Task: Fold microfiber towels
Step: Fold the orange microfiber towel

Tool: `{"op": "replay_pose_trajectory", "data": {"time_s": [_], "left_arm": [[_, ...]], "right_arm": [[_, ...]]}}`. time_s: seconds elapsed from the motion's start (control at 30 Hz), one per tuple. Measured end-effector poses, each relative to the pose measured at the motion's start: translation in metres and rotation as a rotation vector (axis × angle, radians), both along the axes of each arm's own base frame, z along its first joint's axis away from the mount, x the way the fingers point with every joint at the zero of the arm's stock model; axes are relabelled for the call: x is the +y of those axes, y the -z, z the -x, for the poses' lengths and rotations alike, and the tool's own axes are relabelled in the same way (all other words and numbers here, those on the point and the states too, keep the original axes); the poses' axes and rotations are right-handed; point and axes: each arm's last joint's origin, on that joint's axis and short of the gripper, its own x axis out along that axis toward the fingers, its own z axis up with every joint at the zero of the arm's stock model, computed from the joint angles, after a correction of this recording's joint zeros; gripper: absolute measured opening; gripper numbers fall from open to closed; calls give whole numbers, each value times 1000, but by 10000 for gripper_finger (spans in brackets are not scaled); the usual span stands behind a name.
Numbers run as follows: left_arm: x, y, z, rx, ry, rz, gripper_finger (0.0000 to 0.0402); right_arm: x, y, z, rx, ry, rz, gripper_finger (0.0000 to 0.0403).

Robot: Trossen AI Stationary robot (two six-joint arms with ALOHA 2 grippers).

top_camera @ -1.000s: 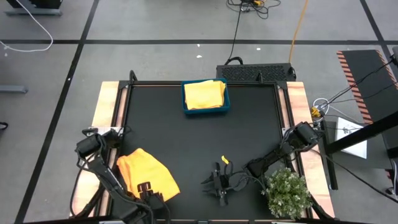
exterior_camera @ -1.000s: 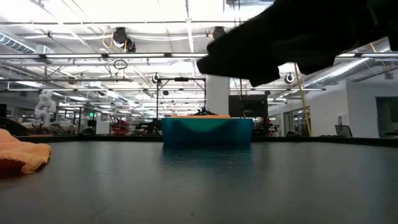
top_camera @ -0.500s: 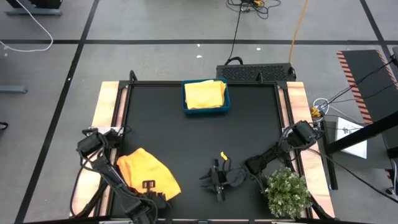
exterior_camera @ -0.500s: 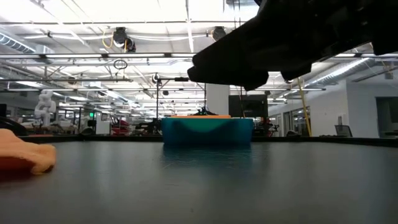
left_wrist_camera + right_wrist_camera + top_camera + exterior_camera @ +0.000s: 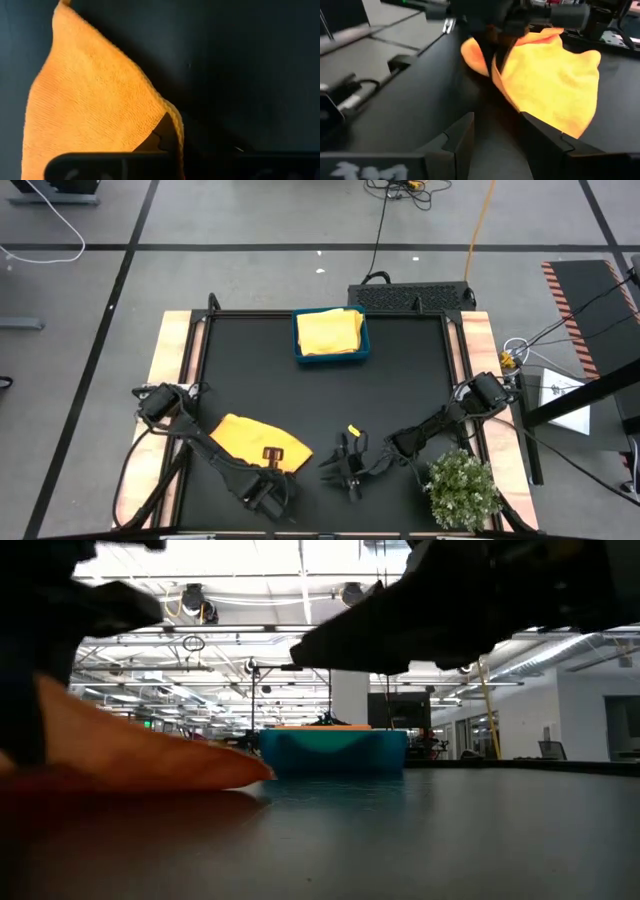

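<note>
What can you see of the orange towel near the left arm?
The orange towel is a soft, fuzzy cloth with a stitched edge, crumpled rather than flat. It lies on the black table at the near left. The left hand is shut on its near edge. The right hand waits open beside it, not touching.

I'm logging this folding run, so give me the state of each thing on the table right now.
Orange towel: unfolded, one edge pinched.
Left gripper: shut on the orange towel.
Right gripper: open, empty, beside the towel.
Teal tray: holds a folded yellow towel.
Plant: upright at the corner.
</note>
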Motion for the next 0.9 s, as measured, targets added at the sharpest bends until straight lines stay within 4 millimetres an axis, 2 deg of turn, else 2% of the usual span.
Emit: {"op": "replay_pose_trajectory", "data": {"time_s": [0.2, 0.37, 0.5, 0.7, 0.9], "left_arm": [[-5, -16, -12, -59, 67, 31, 5], [-14, -24, -10, -96, 91, 27, 8], [-17, -24, -8, -93, 98, 25, 6], [-17, -24, -8, -102, 81, 21, 14], [-16, -24, -8, -105, 79, 17, 7]], "right_arm": [[-5, 17, -3, 26, 2, 98, 184], [-20, 30, -12, 37, 63, 95, 212], [-25, 40, -14, 60, 59, 76, 216], [-25, 43, -14, 68, 41, 75, 189], [-23, 42, -14, 59, -4, 51, 134]]}}
